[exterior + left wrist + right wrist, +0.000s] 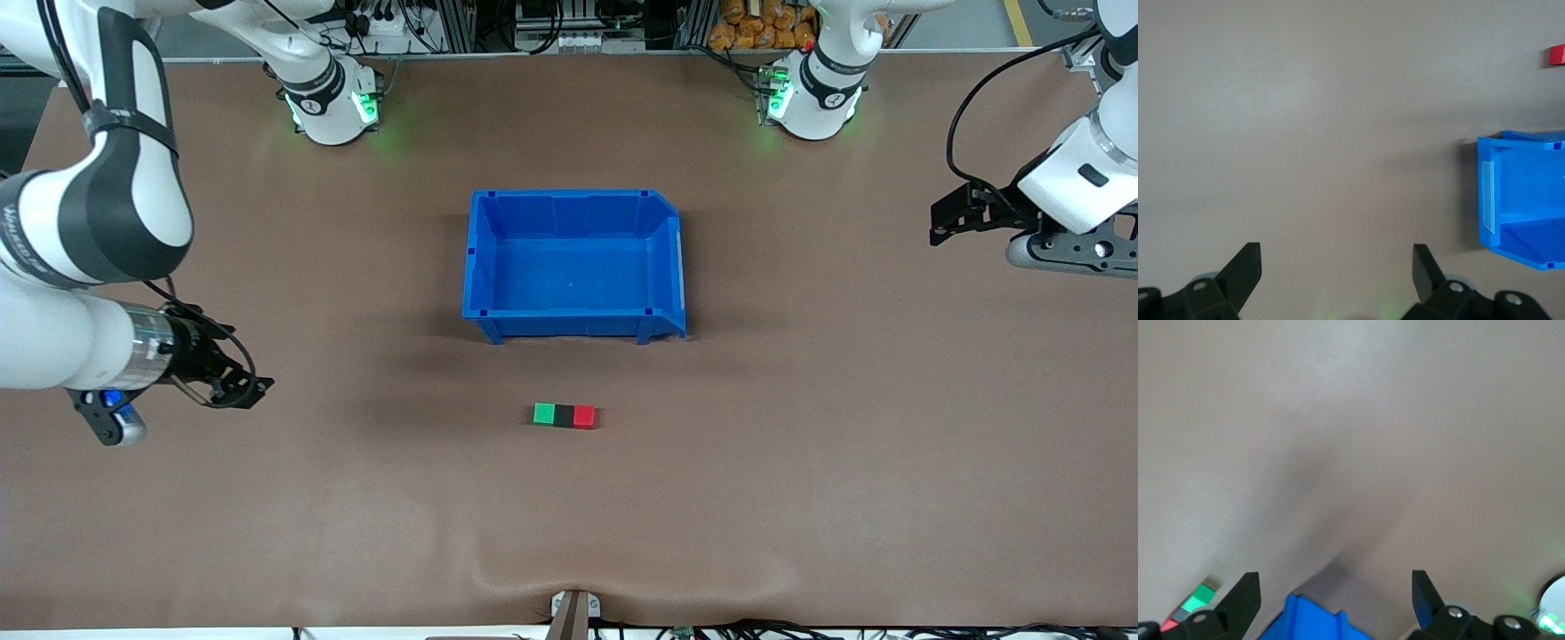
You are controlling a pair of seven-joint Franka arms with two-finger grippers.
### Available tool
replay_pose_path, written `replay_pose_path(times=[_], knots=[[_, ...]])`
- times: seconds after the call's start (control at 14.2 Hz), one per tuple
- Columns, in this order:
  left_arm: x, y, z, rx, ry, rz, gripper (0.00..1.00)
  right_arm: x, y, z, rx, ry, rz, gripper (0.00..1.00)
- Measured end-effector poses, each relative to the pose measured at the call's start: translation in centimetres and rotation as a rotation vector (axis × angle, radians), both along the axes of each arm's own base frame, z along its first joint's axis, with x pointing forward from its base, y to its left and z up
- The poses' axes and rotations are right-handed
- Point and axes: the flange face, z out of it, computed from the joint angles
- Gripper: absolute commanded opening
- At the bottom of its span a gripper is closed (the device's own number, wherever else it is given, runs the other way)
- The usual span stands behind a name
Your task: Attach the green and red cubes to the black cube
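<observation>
The green cube [543, 413], the black cube [564, 414] and the red cube [584, 416] lie in a row on the brown table, touching, black in the middle, nearer to the front camera than the blue bin. My right gripper [252, 389] is open and empty, above the table toward the right arm's end. My left gripper [944, 222] is open and empty, above the table toward the left arm's end. The left wrist view shows its open gripper [1336, 267] and the red cube [1557, 55]. The right wrist view shows its open gripper [1335, 593] and the green cube [1203, 595].
An empty blue bin [569, 194] stands mid-table, farther from the front camera than the cubes. It also shows in the left wrist view [1521, 187] and the right wrist view [1311, 623]. Both arm bases stand along the table's edge farthest from that camera.
</observation>
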Motion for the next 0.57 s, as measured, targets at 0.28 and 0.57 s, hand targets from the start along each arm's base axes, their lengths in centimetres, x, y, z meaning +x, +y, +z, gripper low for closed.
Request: replay_pose_path(times=[0.28,0.57], knots=[[0.0,0.0,-0.1,0.000,0.001,0.000,1.00,-0.8,-3.8,2.2,0.024,-0.014,0.092,1.00],[0.0,0.0,-0.1,0.000,0.002,0.000,1.00,-2.1,-5.3,5.1,-0.010,-0.043,0.179,1.00]])
